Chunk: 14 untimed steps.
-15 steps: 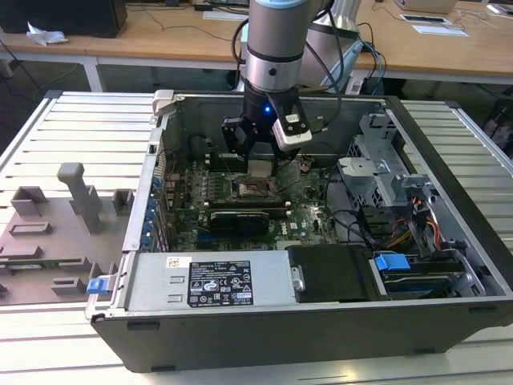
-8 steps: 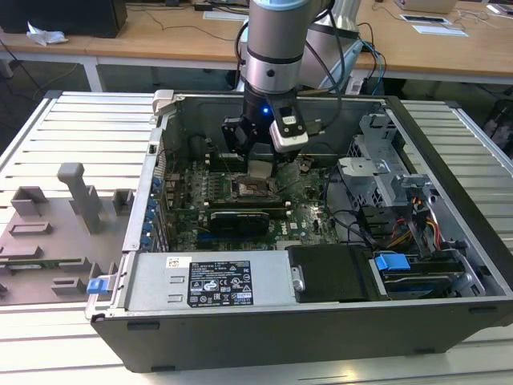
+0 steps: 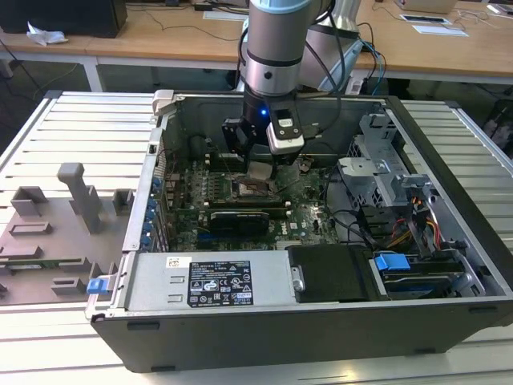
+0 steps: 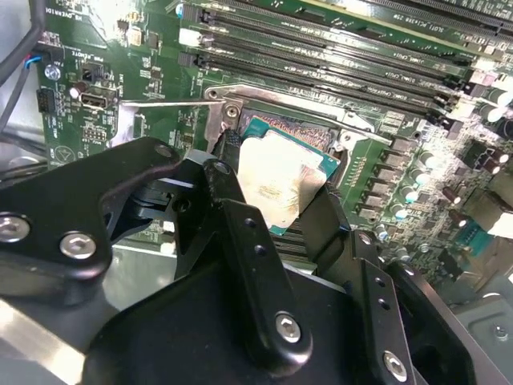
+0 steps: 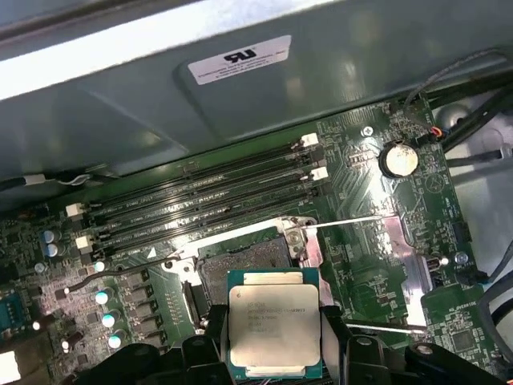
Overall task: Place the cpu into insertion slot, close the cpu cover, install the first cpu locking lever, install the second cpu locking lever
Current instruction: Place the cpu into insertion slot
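Jaws, closed on two opposite edges of the cpu (image 5: 275, 325), hold it just above the slot (image 5: 240, 258), mid-frame in the exterior view.

cpu (image 5: 274, 325) just above insertion slot (image 5: 239, 263)

In the exterior view the arm (image 3: 272, 48) is running off the upper edge of the frame. At frame centre its gripper (image 3: 260, 173) is covering much of the insertion slot (image 3: 252, 191), and the cpu (image 3: 262, 169) is showing too small to tell its tilt. In the second wrist view the gripper's black links are hiding one corner of the cpu and most of the insertion slot beneath it. In the first wrist view the fingers (image 5: 215, 341) are overlapping the cpu's side edges, and the cpu is masking part of the pin field. Whether cpu and insertion slot are touching is staying unclear.
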Motion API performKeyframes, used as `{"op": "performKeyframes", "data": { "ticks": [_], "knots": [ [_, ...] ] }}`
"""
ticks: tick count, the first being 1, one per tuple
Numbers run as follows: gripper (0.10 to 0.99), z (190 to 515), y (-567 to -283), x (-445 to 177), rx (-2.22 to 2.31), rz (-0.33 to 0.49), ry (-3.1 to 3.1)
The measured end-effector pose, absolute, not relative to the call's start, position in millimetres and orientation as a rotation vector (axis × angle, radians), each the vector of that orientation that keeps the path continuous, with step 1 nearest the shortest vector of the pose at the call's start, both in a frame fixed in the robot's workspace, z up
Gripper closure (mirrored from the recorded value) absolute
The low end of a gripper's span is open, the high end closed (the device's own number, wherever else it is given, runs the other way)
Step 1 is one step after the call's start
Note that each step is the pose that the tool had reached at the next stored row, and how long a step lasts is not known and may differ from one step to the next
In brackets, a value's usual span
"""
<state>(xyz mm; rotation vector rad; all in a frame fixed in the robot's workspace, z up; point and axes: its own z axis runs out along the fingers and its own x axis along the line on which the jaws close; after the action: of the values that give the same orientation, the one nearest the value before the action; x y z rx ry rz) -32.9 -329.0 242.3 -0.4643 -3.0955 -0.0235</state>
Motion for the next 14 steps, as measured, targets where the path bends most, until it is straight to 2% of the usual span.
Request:
{"op": "performKeyframes", "data": {
  "ticks": [14],
  "knots": [
    [0.541,237.7,-329.0,-32.9,-0.592,-0.020,-3.075]
  ]
}}
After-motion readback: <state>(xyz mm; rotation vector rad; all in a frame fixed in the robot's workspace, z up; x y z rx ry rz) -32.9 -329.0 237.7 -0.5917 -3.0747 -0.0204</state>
